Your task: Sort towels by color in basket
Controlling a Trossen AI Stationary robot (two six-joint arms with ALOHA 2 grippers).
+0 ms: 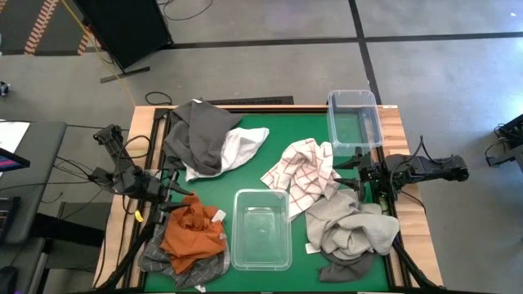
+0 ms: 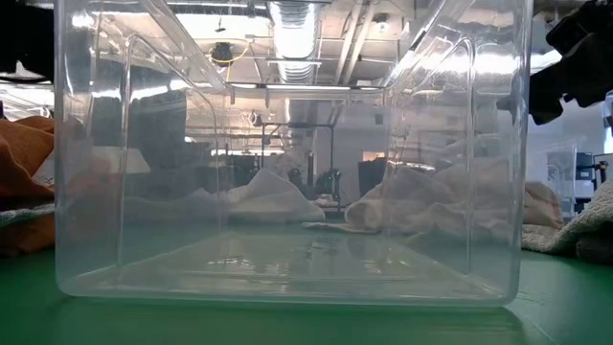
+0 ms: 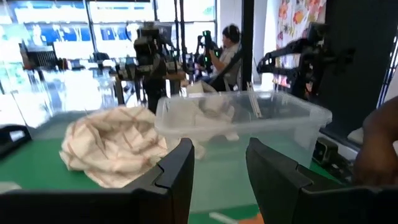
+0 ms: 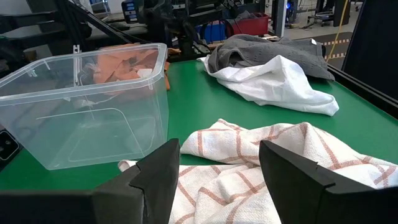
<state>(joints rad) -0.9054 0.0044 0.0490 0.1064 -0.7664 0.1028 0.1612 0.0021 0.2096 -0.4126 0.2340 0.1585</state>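
The towels lie in loose heaps around the green surface (image 1: 278,131), and both clear baskets hold nothing, so I judge that the sorting is not yet started. The left gripper (image 3: 217,163) moves slowly at the left edge beside the rust orange towel (image 1: 192,235), with its fingers partly apart and nothing between them. The right gripper (image 4: 217,168) stands at the right edge, partly open and holding nothing, just over the checked towel (image 4: 261,162), probably because this cloth is the nearest one to take. The near basket (image 1: 261,229) sits in the middle front, so that both arms can reach it; the second basket (image 1: 354,117) is at the far right corner. The high view alone shows the beige-grey towel (image 1: 351,229) and the dark grey towel (image 1: 196,135) with the white towel (image 1: 243,147) together. The low view shows mostly the near basket's empty inside, while the right wrist view shows the checks clearly.
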